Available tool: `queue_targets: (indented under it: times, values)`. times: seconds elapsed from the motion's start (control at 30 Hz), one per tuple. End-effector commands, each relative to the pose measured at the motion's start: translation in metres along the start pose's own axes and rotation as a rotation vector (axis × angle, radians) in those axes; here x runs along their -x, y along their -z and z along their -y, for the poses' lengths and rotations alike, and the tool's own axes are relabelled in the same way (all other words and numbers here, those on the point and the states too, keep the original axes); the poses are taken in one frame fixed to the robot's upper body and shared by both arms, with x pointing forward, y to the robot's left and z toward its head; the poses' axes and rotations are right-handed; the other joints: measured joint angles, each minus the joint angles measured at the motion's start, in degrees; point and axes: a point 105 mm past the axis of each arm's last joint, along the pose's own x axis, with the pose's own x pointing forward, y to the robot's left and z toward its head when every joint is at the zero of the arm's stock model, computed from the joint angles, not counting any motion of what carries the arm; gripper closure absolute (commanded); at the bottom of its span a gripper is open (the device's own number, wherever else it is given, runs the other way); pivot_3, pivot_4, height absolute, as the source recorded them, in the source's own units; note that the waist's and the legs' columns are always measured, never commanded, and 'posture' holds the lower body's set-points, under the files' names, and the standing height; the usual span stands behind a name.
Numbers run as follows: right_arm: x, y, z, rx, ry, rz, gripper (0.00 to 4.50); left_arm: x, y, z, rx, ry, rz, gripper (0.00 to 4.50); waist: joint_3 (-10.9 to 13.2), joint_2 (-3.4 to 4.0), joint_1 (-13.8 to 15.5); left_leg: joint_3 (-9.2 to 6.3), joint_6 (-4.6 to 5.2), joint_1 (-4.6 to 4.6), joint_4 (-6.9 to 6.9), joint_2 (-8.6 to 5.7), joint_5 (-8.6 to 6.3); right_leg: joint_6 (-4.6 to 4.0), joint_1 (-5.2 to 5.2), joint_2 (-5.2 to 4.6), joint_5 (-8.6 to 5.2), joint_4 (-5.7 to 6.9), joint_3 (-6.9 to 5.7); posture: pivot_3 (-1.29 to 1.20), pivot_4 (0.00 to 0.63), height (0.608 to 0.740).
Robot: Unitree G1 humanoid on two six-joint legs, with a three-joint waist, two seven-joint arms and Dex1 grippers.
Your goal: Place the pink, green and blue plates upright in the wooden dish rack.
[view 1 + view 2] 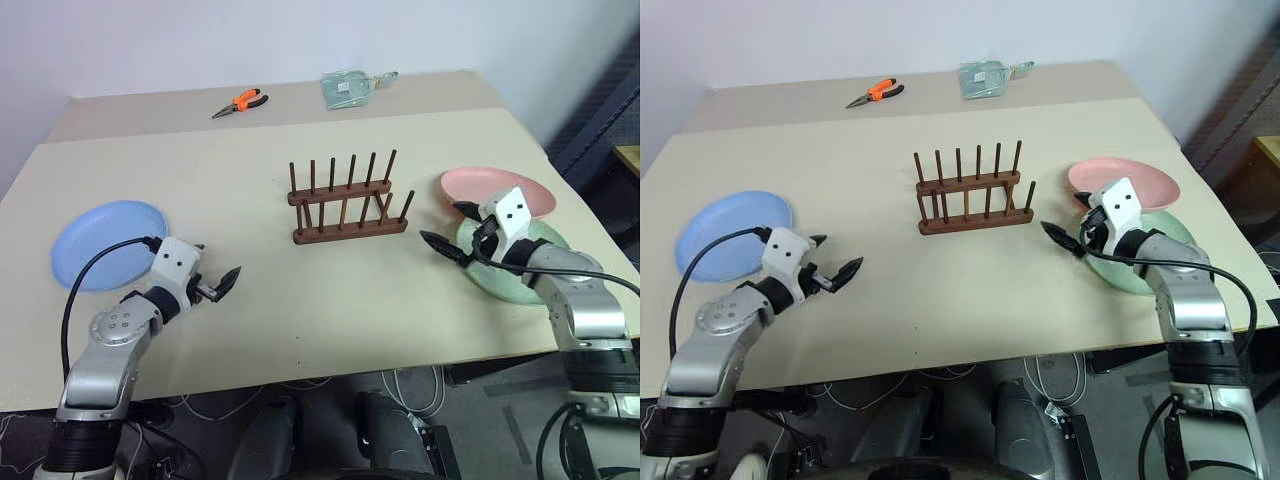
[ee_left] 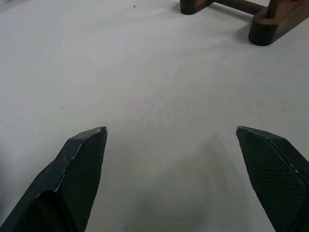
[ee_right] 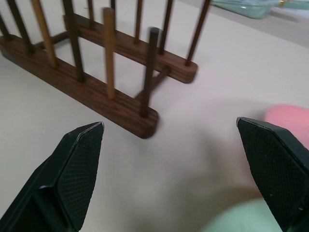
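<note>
Currently both fingers spread, empty: left (image 1: 222, 283) beside blue plate (image 1: 105, 243); right (image 1: 450, 232) over green plate (image 1: 515, 275).

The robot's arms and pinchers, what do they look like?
Both arms are shiny silver-grey metal with round joints. Each wrist carries a white boxy block with small dark dots. A black cable loops along each arm. The left gripper and right gripper each have two black, pointed fingers with a fine criss-cross texture on the inner faces.

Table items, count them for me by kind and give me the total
Plates: 3, a blue plate, a pink plate and a green plate
Dish rack: 1
Pliers: 1
Clear packet: 1
Total: 6
</note>
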Motion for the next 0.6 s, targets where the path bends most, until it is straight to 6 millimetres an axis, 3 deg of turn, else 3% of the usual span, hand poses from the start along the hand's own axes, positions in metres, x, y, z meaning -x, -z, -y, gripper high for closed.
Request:
queue_targets:
  times: [0.03,0.2,0.43,0.53,0.6]
  values:
    - [-0.004,-0.017,0.004,0.051,0.008,0.045,0.0,0.001,-0.01,0.003,-0.016,-0.003,0.04,0.13,0.0,0.0,-0.01,0.0,0.0,0.0,0.0,0.0,0.0,0.0,0.0,0.0,0.0,0.0,0.0,0.0,0.15,0.739]
    - [-0.009,-0.022,0.005,0.052,0.001,0.055,0.0,-0.002,-0.015,0.012,0.025,0.032,0.062,0.13,0.0,0.0,0.0,0.01,0.0,0.0,-0.01,0.0,0.0,0.0,0.0,0.0,0.0,-0.02,0.0,0.0,0.15,0.739]
    - [-0.011,-0.025,-0.011,0.02,-0.052,0.068,0.0,-0.023,-0.011,0.026,0.009,0.195,0.041,0.13,0.0,0.0,0.02,0.01,0.0,-0.01,0.0,-0.01,0.0,0.01,0.0,0.0,0.0,-0.02,0.0,0.0,0.15,0.739]
    - [-0.008,-0.022,-0.013,0.035,-0.018,0.061,0.0,-0.052,-0.015,0.035,-0.025,0.303,0.04,0.13,0.0,0.0,0.41,0.0,0.0,0.0,0.01,-0.01,0.0,0.01,0.01,0.01,0.01,0.0,-0.02,0.0,0.15,0.739]
    - [-0.002,-0.022,-0.014,0.044,0.013,0.063,0.0,-0.084,-0.023,0.045,-0.051,0.392,0.042,0.13,-0.01,0.0,0.99,-0.03,0.0,-0.03,0.07,-0.04,0.01,0.01,0.03,0.0,0.01,-0.02,-0.06,0.0,0.15,0.739]
